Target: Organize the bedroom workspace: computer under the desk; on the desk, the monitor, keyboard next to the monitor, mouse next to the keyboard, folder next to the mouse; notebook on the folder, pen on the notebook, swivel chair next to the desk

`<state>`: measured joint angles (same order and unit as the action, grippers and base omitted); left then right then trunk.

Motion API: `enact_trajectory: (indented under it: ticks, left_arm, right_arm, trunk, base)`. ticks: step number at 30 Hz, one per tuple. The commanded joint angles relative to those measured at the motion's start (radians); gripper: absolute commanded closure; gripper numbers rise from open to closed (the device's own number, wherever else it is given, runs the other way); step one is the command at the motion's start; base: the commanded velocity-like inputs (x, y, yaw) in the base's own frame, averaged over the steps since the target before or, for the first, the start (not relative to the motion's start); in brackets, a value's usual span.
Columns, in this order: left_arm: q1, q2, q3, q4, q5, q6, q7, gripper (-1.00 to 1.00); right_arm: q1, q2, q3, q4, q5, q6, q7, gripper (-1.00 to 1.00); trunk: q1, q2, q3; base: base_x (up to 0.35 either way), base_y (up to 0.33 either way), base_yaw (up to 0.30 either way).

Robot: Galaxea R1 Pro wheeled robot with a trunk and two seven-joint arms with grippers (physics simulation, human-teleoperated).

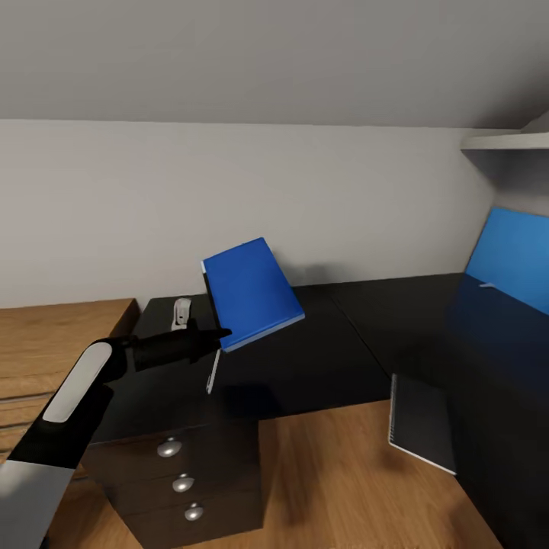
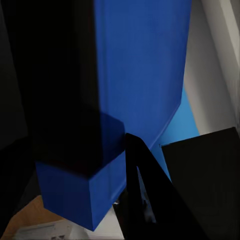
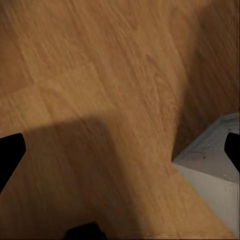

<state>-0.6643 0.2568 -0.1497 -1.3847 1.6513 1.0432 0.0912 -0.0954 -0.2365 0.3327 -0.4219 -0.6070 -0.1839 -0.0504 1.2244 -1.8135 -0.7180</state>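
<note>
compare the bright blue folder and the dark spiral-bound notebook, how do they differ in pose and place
The bright blue folder is held up in the air, tilted, by the left gripper above the black desk; the dark grey spiral-bound notebook lies flat, overhanging the desk's front edge. The folder looks thicker, with pale page edges; the notebook is thin. Both are flat rectangles.

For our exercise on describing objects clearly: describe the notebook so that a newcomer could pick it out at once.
Start at the black L-shaped desk and follow its front edge to the inner corner on the right. The notebook lies there, overhanging the wooden floor. It is thin, dark grey, spiral-bound on one long edge, unlike the bright blue folder.
</note>
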Motion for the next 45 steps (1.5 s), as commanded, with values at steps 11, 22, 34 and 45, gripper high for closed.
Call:
enact_trajectory:
  ticks: [11,22,34,45]
  left_arm:
    - [0.014,-0.011,-0.001,-0.016,0.006,-0.006,0.013,1.0]
    - [0.017,-0.013,-0.002,-0.012,0.007,-0.001,0.007,1.0]
    - [0.017,-0.011,0.0,-0.016,0.004,-0.002,0.009,1.0]
    - [0.011,-0.015,-0.003,0.016,0.005,0.0,0.011,1.0]
  right_arm:
    - [0.0,0.057,0.009,0.077,0.122,-0.032,-0.001,-1.0]
    - [-0.001,0.059,0.011,0.084,0.136,-0.029,-0.003,-1.0]
    - [-0.001,0.059,0.007,0.086,0.133,-0.026,-0.006,-1.0]
    - [-0.001,0.055,-0.001,0.086,0.132,-0.039,0.0,-1.0]
  trunk:
    - [-0.012,0.021,0.009]
    - [-0.012,0.021,0.009]
    - [-0.023,0.042,0.018]
    - [-0.065,0.119,0.052]
  base:
    - [-0.003,0.002,-0.217]
    - [-0.117,0.229,-0.118]
    - [-0.018,0.12,-0.289]
    - [0.0,0.001,-0.299]
